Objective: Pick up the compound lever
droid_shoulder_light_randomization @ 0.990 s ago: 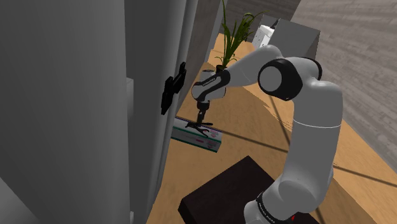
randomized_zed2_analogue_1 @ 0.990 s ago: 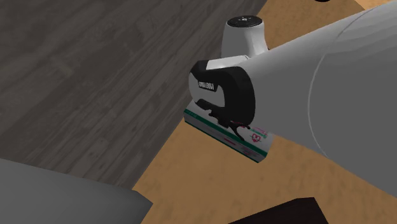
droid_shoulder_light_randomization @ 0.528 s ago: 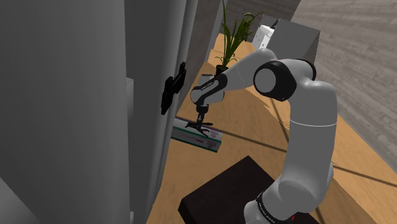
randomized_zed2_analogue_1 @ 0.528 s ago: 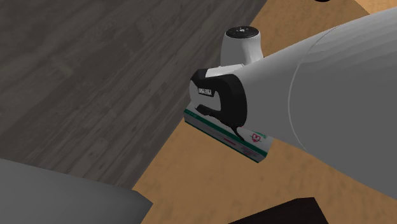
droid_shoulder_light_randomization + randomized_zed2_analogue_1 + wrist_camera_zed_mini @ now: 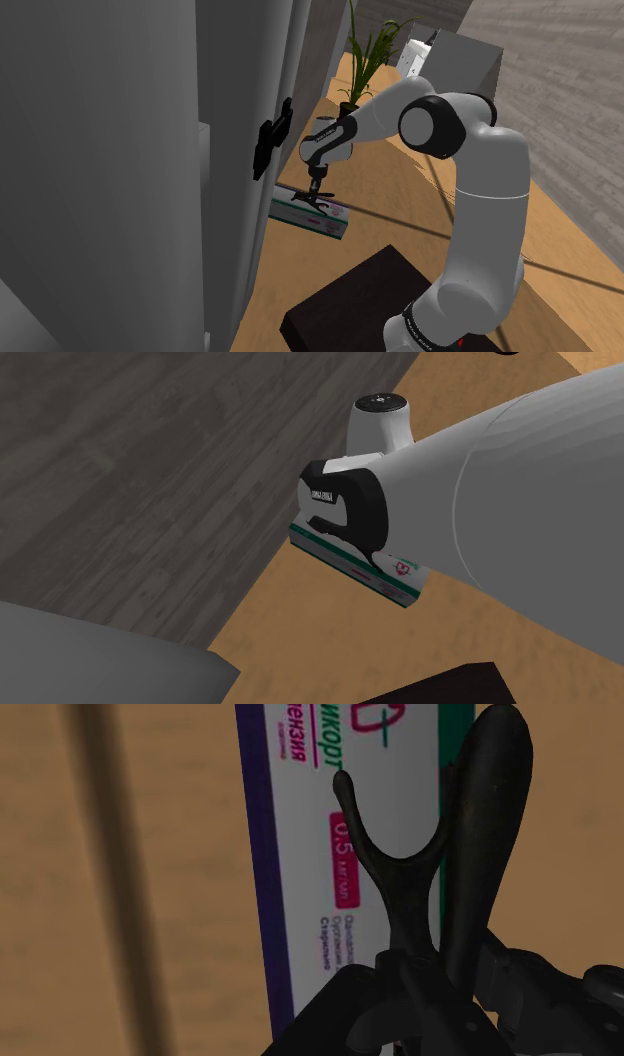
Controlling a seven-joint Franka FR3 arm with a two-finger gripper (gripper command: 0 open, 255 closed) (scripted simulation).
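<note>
The compound lever [image 5: 312,199] is a black tool with curved handles, lying on top of a white carton with a green edge [image 5: 325,221]. My gripper [image 5: 318,189] points straight down onto it from above, shut on the tool. In the wrist view the lever's forked handle [image 5: 400,874] and a broader black handle [image 5: 485,844] rise close before the camera, over the carton's printed white face [image 5: 320,824]. The second exterior view has the hand's black-and-white body [image 5: 345,502] directly above the carton [image 5: 345,557].
The carton lies on a wooden tabletop [image 5: 400,200] next to a tall grey cabinet with a black fitting [image 5: 270,145]. A potted plant [image 5: 362,60] and a grey box [image 5: 450,55] stand at the far end. The dark stand [image 5: 350,300] is near. Dark floor [image 5: 150,472] lies beyond the table edge.
The fingers have closed on the lever. The arm's elbow shifted slightly toward the shoulder view's left early on, then held still; lever and carton have not moved.
</note>
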